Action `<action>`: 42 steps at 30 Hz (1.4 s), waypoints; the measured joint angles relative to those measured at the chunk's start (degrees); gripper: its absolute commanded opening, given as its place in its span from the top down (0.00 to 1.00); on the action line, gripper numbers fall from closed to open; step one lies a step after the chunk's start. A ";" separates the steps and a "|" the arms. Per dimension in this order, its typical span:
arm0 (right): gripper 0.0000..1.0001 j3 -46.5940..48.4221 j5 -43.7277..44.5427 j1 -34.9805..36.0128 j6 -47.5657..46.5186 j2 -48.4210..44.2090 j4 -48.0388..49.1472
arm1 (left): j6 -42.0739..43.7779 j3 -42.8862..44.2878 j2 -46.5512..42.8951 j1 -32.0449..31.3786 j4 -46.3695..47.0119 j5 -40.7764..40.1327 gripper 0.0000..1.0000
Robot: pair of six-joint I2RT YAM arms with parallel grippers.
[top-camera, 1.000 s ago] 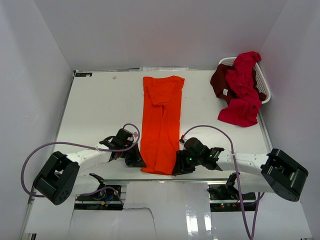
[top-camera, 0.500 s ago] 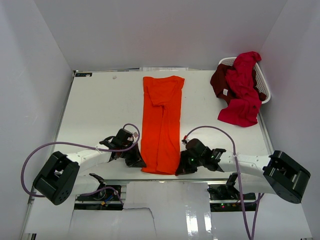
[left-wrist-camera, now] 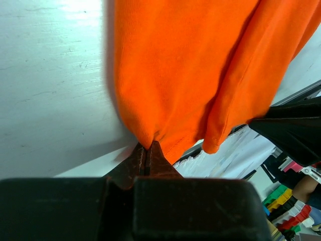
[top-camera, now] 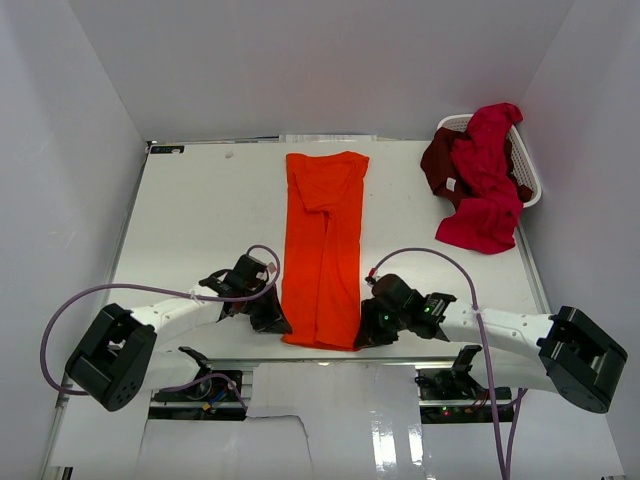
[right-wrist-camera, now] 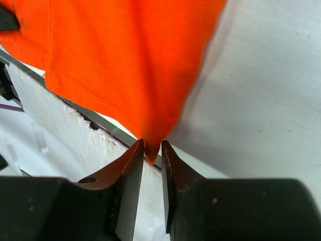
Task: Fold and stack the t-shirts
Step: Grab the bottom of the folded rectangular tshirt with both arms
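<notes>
a: item under inspection, and its position?

b: orange t-shirt [top-camera: 322, 250], bright and plain. it lies as one long narrow strip down the middle of the table [top-camera: 200, 220], sides folded in, with a lengthwise overlap showing. its far end is near the table's far edge, and its stitched near hem ends just short of the near edge.

a: left gripper [top-camera: 272, 322]?

b: at the near left corner of the strip. in the wrist view the left gripper [left-wrist-camera: 148, 148] has its fingers pressed together, clamped on the cloth, which puckers to a point at the tips.

a: right gripper [top-camera: 362, 335]?

b: at the near right corner. the right gripper [right-wrist-camera: 152, 148] shows fingers drawn close with a slim gap, and the corner of the cloth sits loose between the tips, pulled into a peak.

a: other garments?

b: crimson t-shirt [top-camera: 485, 170] and maroon t-shirt [top-camera: 438, 160] are unfolded and heaped in the white basket [top-camera: 530, 185] at the far right. the crimson one spills over the rim onto the table, and the maroon one hangs on the basket's left side. both are well apart from the strip.
</notes>
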 measured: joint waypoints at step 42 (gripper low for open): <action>0.92 -3.45 -3.08 -2.36 0.50 2.89 9.31 | -0.07 0.15 0.37 -0.31 -1.14 -0.81 1.00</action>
